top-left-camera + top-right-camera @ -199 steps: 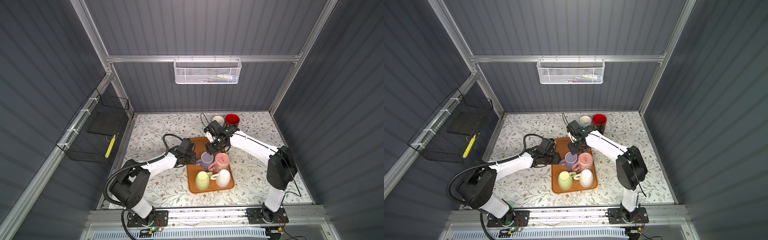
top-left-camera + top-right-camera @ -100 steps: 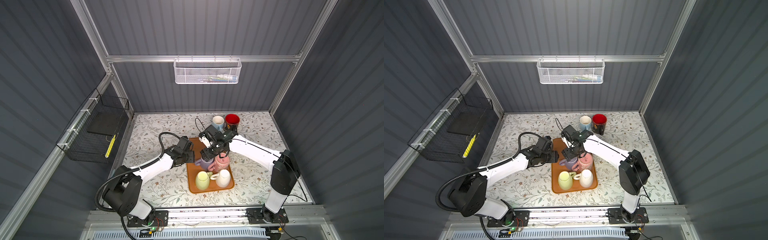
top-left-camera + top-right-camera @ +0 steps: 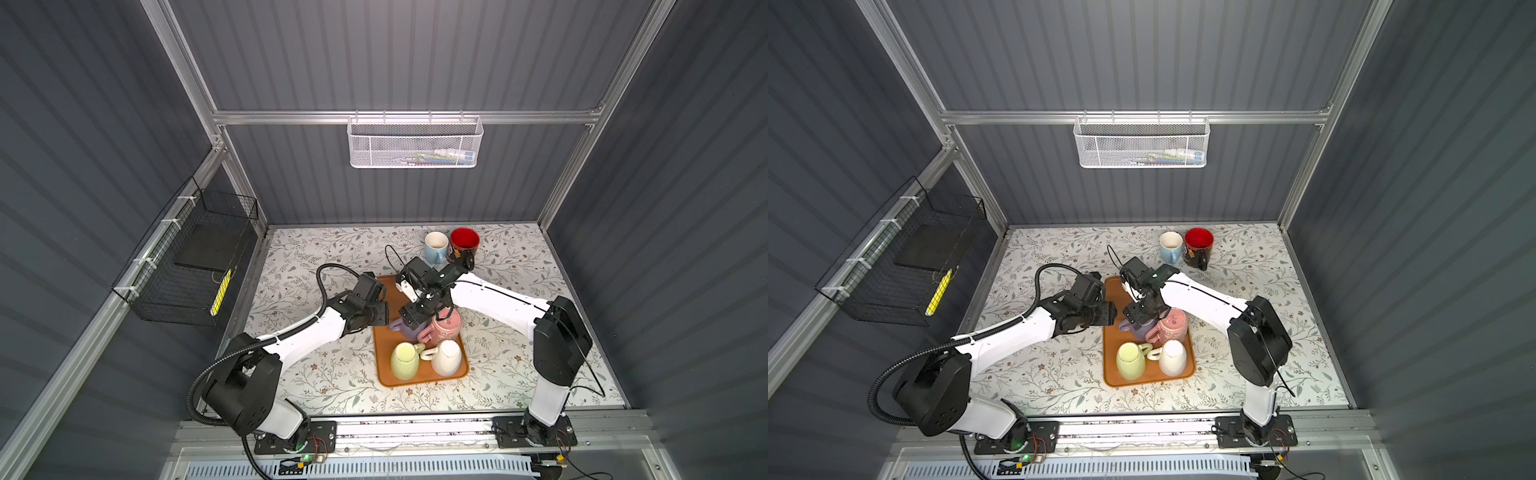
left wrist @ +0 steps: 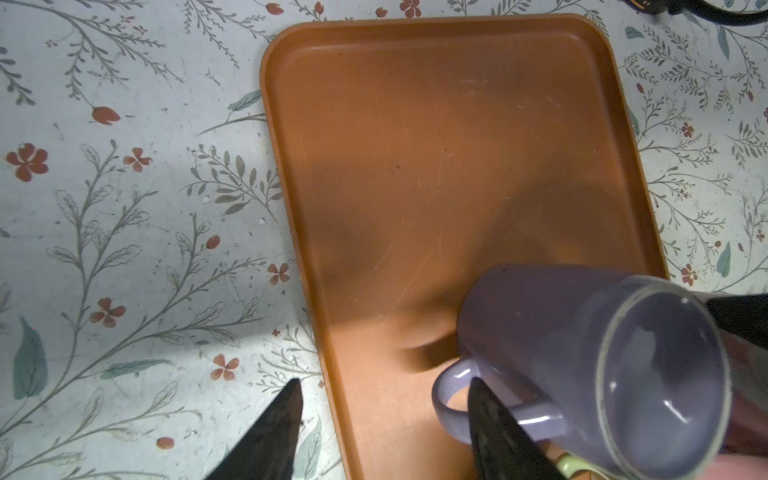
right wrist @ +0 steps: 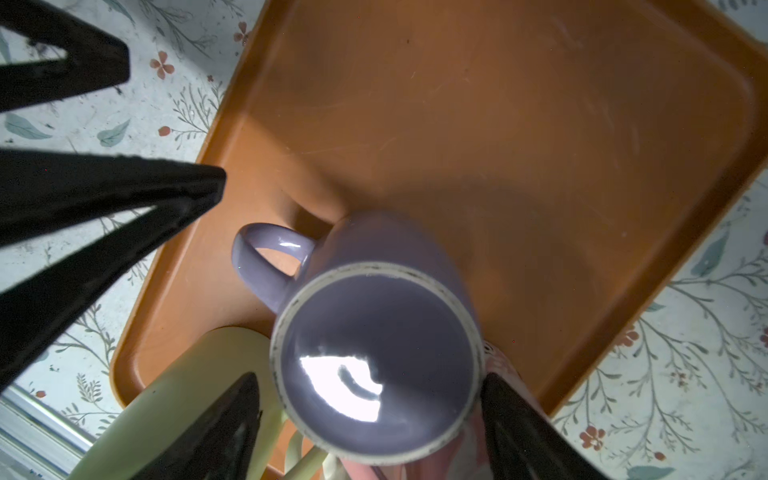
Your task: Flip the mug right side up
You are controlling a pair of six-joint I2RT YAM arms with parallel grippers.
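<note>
A purple mug [image 5: 374, 353] stands upside down on the orange tray [image 5: 498, 124], its glossy base facing up and its handle toward the left arm. My right gripper [image 5: 370, 376] hangs open over it, one finger on each side of the base; one finger stands clear of the mug, the other is close against the rim. In both top views the right gripper [image 3: 415, 318] covers most of the mug [image 3: 399, 330]. My left gripper [image 4: 384, 382] is open at the tray's left edge, one fingertip in front of the mug's handle [image 4: 453, 395].
On the same tray [image 3: 384, 353] are a pink mug [image 3: 446, 328] touching the purple one, a pale green mug [image 3: 405, 361] and a white mug [image 3: 446, 357]. A light blue mug [image 3: 435, 247] and a red-lined dark mug [image 3: 464, 243] stand upright at the back of the table.
My right gripper came from the tray's far end toward the front, down over the purple mug, and its jaws widened. The left gripper shifted slightly and opened a little.
</note>
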